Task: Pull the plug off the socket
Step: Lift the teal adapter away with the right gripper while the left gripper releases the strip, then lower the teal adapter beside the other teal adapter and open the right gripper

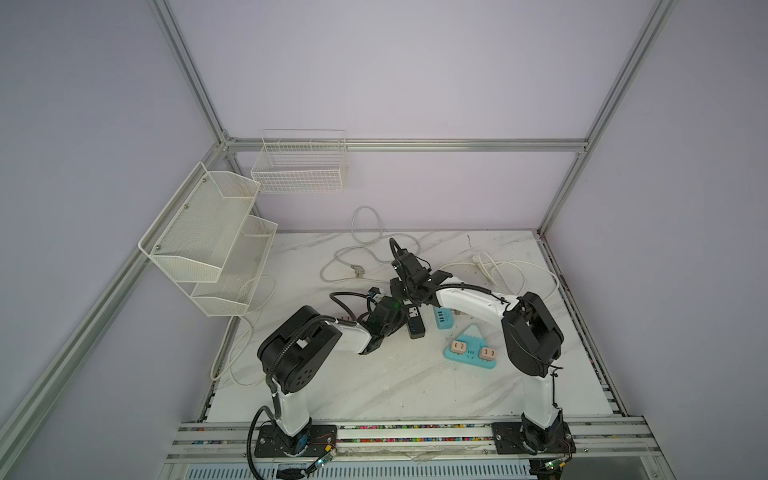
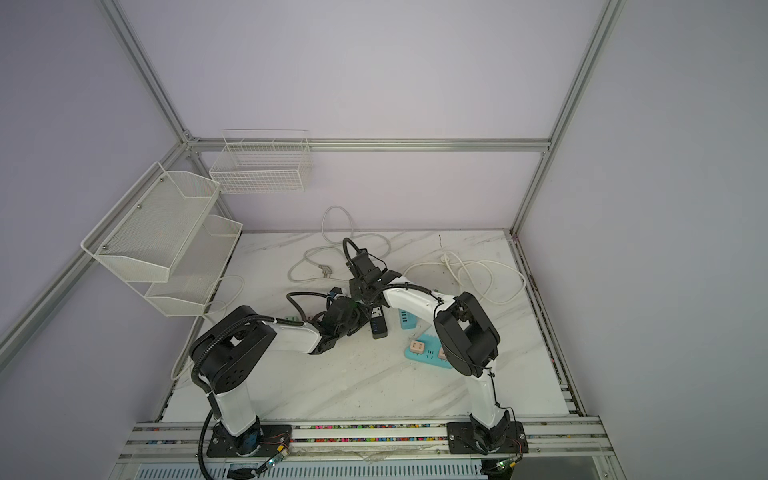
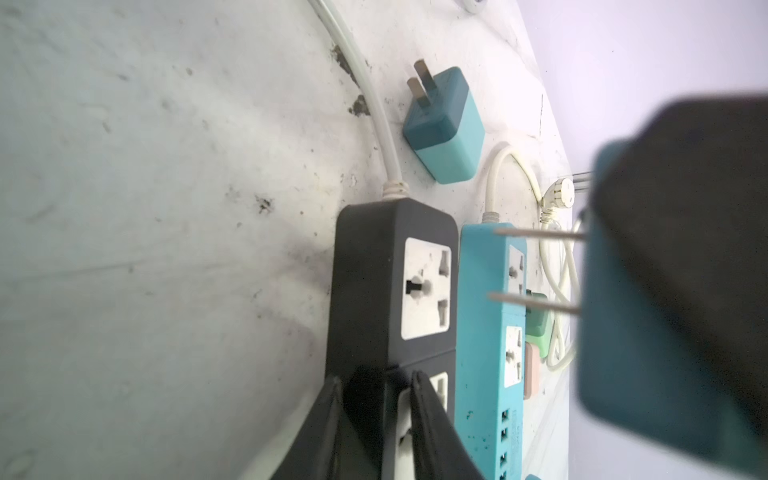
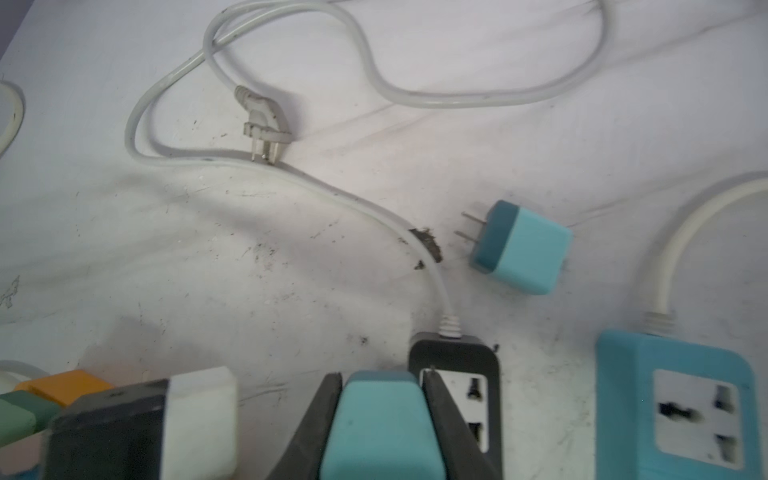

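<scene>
Plug clear of socket: the right tool (image 4: pixel 382 376) is clamped tight on a two-tone teal cube plug (image 3: pixel 611 332). Its two bare metal prongs (image 3: pixel 540 235) hang in open air above the black power strip (image 3: pixel 374 257) at the middle of the white marbled surface (image 1: pixel 374 382). The left tool (image 3: pixel 376 378), closed to a narrow gap, appears to pinch the strip around its middle. The likely reason is to pin the strip down so it cannot lift along with the plug. The strip's white socket face (image 3: pixel 428 286) shows empty.

A light-blue power strip (image 3: pixel 482 332) lies a small gap away from the black one at its 3 o'clock. A teal triangular socket block (image 1: pixel 470 337) carrying two pink plugs sits at 4 o'clock, near but apart. A second teal cube adapter (image 3: pixel 444 133) lies loose on its side just beyond the black strip's cord end, toward 12 o'clock — seemingly where freed plugs get put down. The pull itself looks complete — setting the held plug down appears to be what remains.
</scene>
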